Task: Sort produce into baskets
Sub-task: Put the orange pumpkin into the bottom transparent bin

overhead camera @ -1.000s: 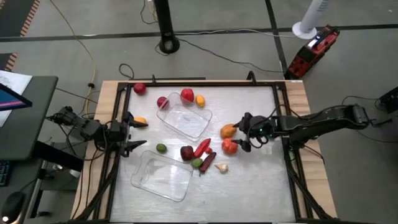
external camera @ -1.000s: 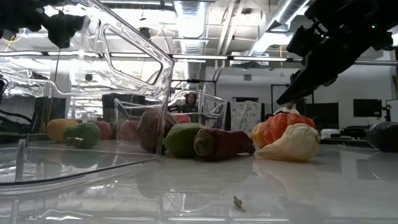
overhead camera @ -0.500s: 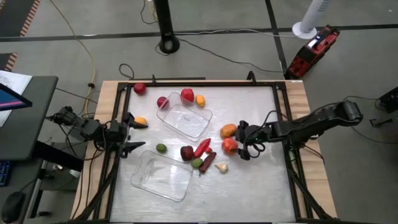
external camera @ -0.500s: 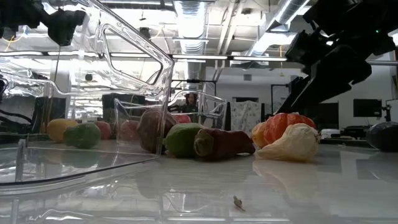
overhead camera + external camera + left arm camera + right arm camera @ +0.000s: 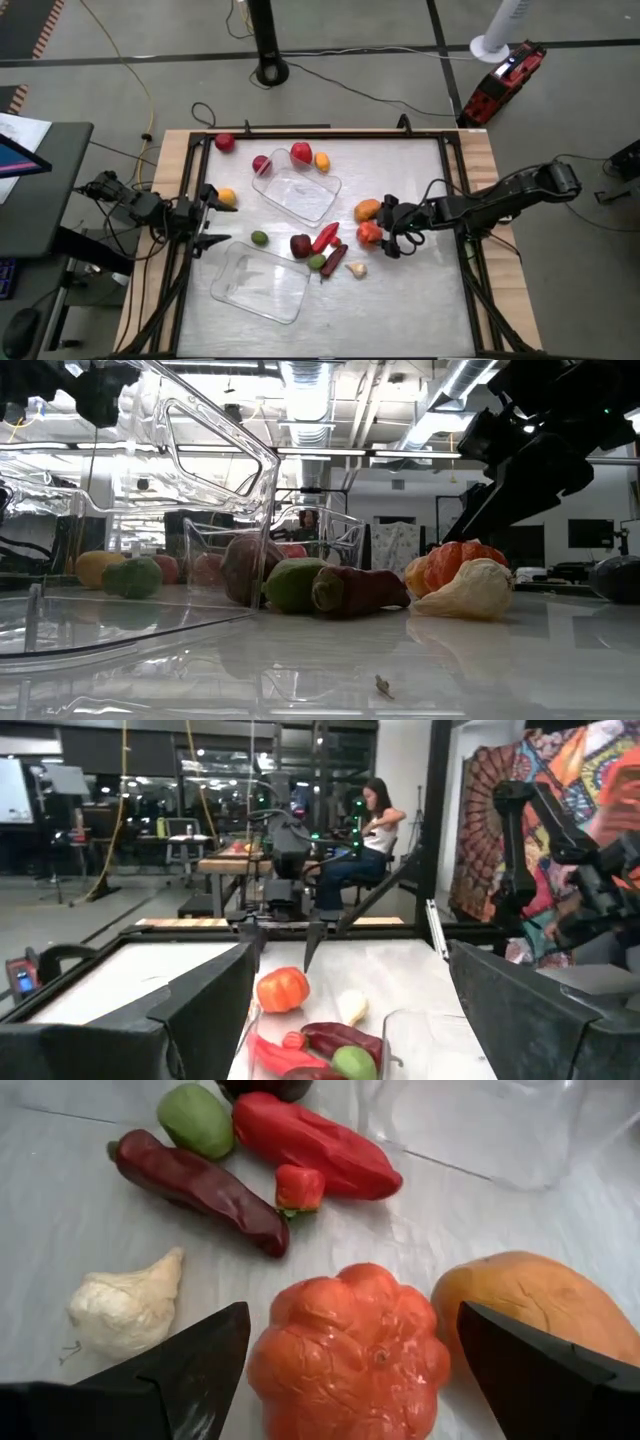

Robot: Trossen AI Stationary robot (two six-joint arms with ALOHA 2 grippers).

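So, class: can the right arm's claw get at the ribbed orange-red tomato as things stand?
Probably yes. The right claw is open and straddles the tomato, one finger on each side. The orange fruit lies close on one side and might get nudged.

Bright ceiling strip lights [image 5: 305, 385] glare through the clear basket [image 5: 150, 510] and sheen on the pale worktop [image 5: 450, 660], while nearby claw fingers [image 5: 170, 1375] blur dark.

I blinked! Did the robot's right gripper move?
Yes. The right gripper slid from beside the orange mango-shaped fruit to straddle the ribbed red-orange tomato, jaws open.
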